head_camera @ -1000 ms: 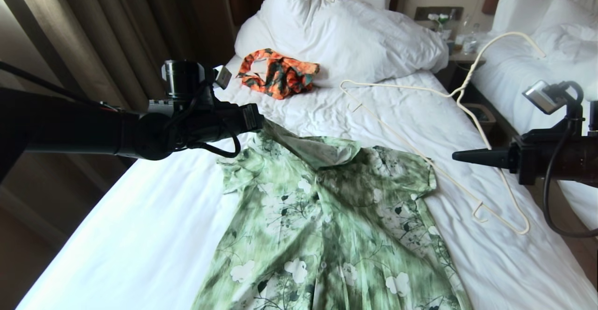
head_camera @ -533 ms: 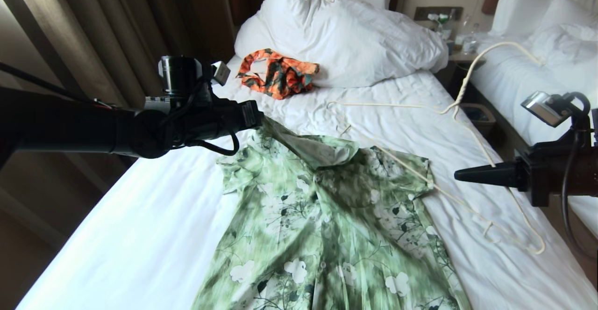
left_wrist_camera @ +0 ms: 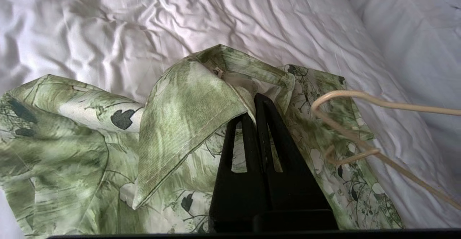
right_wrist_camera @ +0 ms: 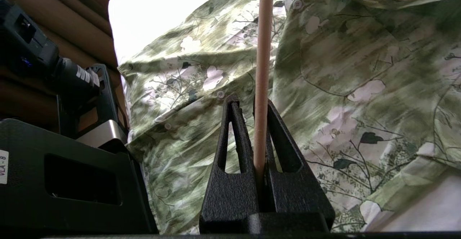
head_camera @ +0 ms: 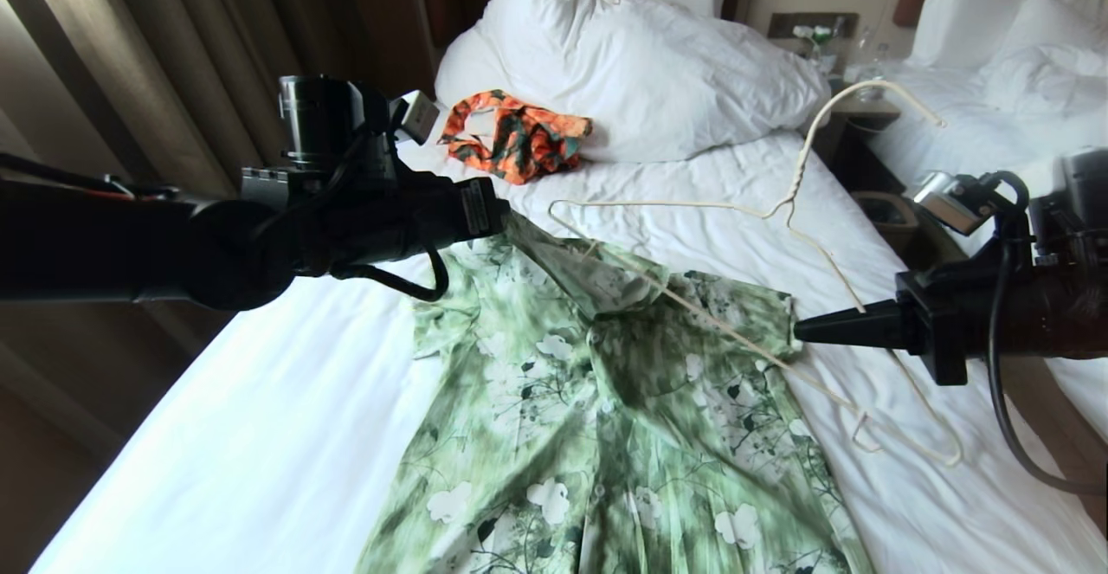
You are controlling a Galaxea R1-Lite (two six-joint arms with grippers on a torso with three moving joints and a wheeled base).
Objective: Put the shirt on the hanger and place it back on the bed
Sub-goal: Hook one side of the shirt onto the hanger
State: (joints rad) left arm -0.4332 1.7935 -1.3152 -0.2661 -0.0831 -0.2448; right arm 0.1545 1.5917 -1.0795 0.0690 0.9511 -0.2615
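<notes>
The green flowered shirt [head_camera: 606, 401] lies front up, spread on the bed [head_camera: 260, 435]. My left gripper [head_camera: 509, 221] is shut on its collar, holding the collar flap raised off the sheet; the left wrist view shows the gripper [left_wrist_camera: 254, 103] pinching the fabric edge of the shirt [left_wrist_camera: 187, 102]. My right gripper [head_camera: 801, 332], at the shirt's right-hand sleeve, is shut on the cream wire hanger [head_camera: 675, 205]. The hanger is tilted, hook up at the far right, with one end reaching over the collar area. The hanger [right_wrist_camera: 263, 51] rod runs between the right gripper's [right_wrist_camera: 248, 100] fingers above the shirt [right_wrist_camera: 342, 69]. The hanger's [left_wrist_camera: 360, 94] looped end is beside the collar.
An orange-and-green garment [head_camera: 515, 137] lies by the big white pillows [head_camera: 640, 63] at the head of the bed. A second white bed [head_camera: 995, 106] stands to the right, with a nightstand [head_camera: 853, 102] and a bin [head_camera: 883, 215] between. Curtains [head_camera: 173, 63] hang on the left.
My right gripper has carried the hanger leftward, so its far end now reaches over the collar and shoulder. My left gripper has lifted the collar a little higher.
</notes>
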